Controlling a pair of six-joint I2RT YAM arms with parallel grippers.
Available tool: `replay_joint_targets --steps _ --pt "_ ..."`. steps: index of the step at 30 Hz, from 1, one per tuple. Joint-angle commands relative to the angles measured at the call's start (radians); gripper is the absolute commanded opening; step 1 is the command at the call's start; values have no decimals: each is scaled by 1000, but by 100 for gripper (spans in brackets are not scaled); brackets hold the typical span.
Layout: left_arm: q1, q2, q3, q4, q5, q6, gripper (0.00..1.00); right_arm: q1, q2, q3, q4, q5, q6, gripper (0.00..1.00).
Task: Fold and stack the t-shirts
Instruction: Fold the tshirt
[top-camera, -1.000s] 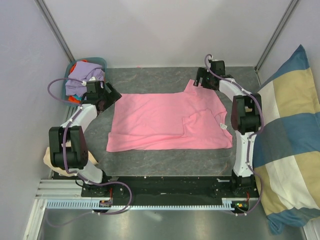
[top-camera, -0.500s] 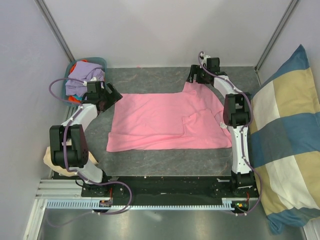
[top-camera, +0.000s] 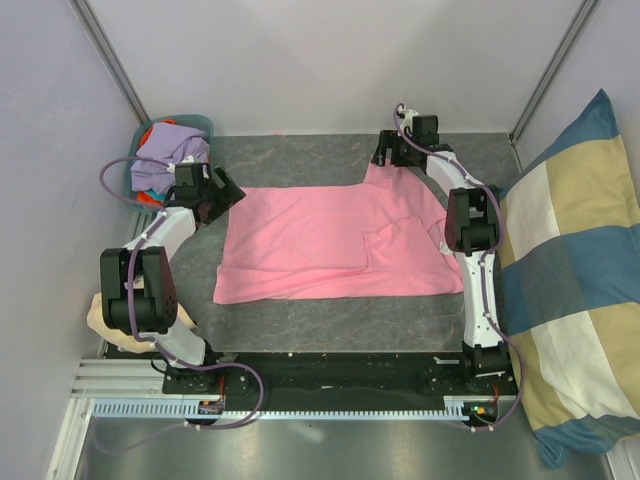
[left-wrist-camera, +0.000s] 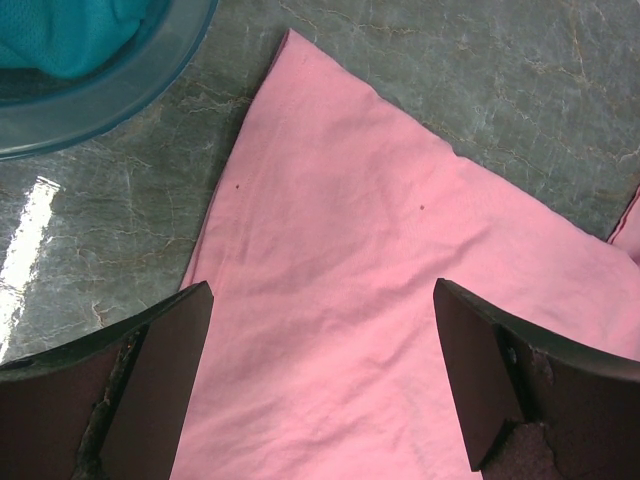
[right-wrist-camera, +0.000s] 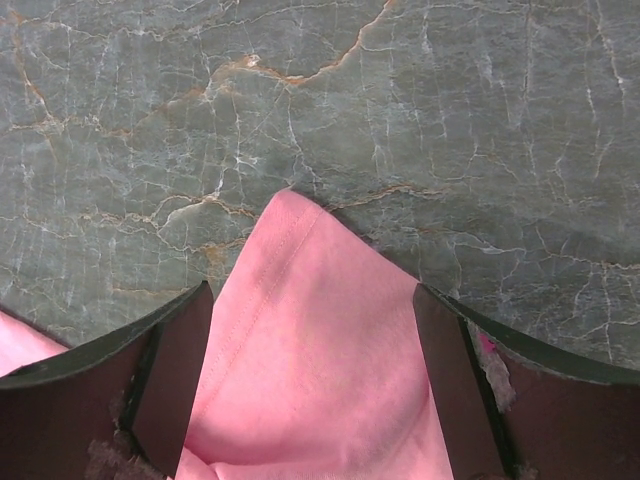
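From above, the pink t-shirt (top-camera: 330, 245) is lying flat on the grey surface (top-camera: 300, 320), with other t-shirts (top-camera: 170, 150) piled in a basket (top-camera: 197, 121) at far left. The left hand (top-camera: 222, 190) is hovering at its far left corner and the right hand (top-camera: 383, 157) at its far sleeve. In each wrist view the fingers (left-wrist-camera: 160, 380) are standing spread above pink cloth, pinching nothing
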Motion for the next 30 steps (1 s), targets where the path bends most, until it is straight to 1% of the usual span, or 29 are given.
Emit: replay_joint_targets --steps 1,7,12,15,22,30 --pt "-3 19 20 42 26 27 100 6 -62 -49 27 -9 -45 90" --pt "-3 28 11 50 36 16 100 4 -125 -62 64 -28 -46 90" --pt "-1 28 13 53 35 16 100 4 -135 -53 77 -37 -37 91" --pt "-3 30 14 53 33 16 100 4 -99 -21 76 -43 -20 91" --pt "-3 34 10 51 24 17 100 4 59 105 54 -63 20 91" --pt "-3 43 2 51 24 5 100 6 88 107 41 -63 12 90"
